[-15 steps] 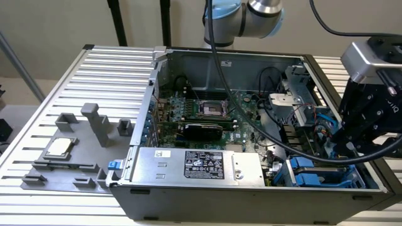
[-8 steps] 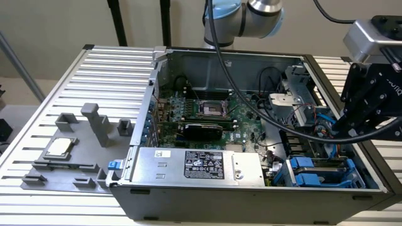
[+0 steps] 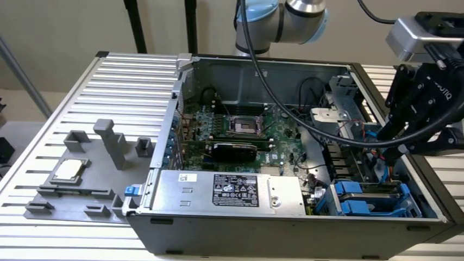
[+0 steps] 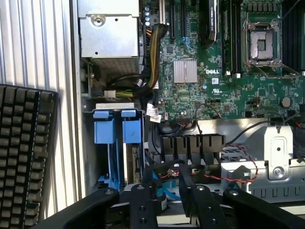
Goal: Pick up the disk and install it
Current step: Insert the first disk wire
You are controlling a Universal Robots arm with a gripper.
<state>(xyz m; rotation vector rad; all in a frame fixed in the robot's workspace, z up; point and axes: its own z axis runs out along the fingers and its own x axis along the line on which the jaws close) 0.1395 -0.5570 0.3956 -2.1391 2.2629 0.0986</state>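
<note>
Wrist view shows the disk (image 4: pixel 118 143) in its blue frame inside the computer case (image 4: pixel 76 119). It looks stiff and breakable. The gripper (image 4: pixel 167 195) hangs open, holding nothing.

The open grey computer case (image 3: pixel 290 228) sits on the ribbed metal desk (image 3: pixel 87 109); the blue-framed disk (image 3: pixel 370 198) sits in its bay at the exterior view's right, the grey fixture tray (image 3: pixel 80 174) on the left.

"DELL" in white on the green motherboard (image 4: pixel 214 71).
</note>
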